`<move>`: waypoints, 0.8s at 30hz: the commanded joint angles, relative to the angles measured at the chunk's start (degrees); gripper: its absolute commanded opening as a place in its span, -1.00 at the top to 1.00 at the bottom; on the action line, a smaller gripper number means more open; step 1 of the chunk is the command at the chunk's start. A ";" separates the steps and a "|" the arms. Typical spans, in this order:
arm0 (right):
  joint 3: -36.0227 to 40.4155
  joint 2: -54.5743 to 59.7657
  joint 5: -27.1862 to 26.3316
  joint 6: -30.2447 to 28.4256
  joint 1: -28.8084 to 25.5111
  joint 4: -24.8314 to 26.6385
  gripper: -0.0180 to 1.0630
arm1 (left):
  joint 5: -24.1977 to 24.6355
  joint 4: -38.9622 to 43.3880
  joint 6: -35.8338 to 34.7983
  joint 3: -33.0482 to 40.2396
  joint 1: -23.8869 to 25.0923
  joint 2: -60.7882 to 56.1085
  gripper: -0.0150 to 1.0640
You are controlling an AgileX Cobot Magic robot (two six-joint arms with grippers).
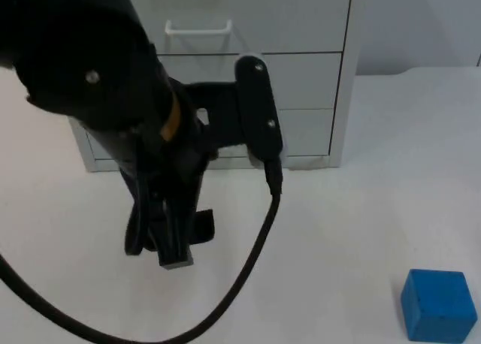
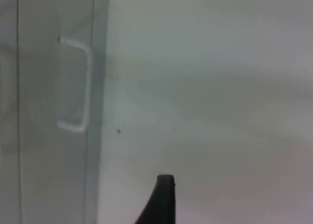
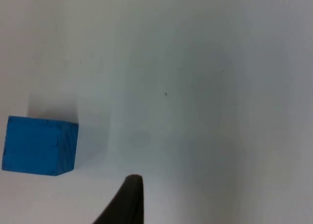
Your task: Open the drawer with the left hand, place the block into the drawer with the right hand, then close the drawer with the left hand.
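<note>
Left gripper [image 1: 171, 242] above table [image 1: 338, 231], blue block [image 1: 439, 305] well apart

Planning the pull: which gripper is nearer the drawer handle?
Left. The left gripper hangs over the table just before the drawer unit, below the handle. The right gripper is off by the blue block.

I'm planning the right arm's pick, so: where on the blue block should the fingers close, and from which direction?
Grip the blue block across two opposite flat side faces, coming straight down from above. It sits flat and alone on the white table, a plain cube with no handle, so its parallel sides probably suit the right gripper's fingertip pads best.
</note>
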 commanded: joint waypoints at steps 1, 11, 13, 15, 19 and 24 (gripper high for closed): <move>0.14 -0.01 -0.79 0.01 -0.23 0.00 -0.98 | -4.29 5.52 -1.29 -0.29 -0.42 1.71 -0.52; 0.14 -0.01 -0.91 0.01 -0.23 0.00 -0.98 | -11.68 33.03 -17.22 -0.92 2.10 11.21 -0.51; 0.14 -0.01 -0.91 0.01 -0.23 0.00 -0.98 | -11.56 35.13 -20.25 -1.50 2.53 12.33 -0.51; 0.14 -0.01 -1.15 0.01 -0.23 0.00 -0.98 | -11.44 37.66 -23.86 -2.90 3.67 14.18 -0.51; 0.14 -0.01 -1.15 0.01 -0.23 0.00 -0.98 | -11.55 37.76 -24.13 -5.53 5.23 16.99 -0.51; 0.14 -0.01 -1.25 0.01 -0.23 0.00 -0.98 | -11.66 38.03 -24.30 -8.43 6.11 19.94 -0.51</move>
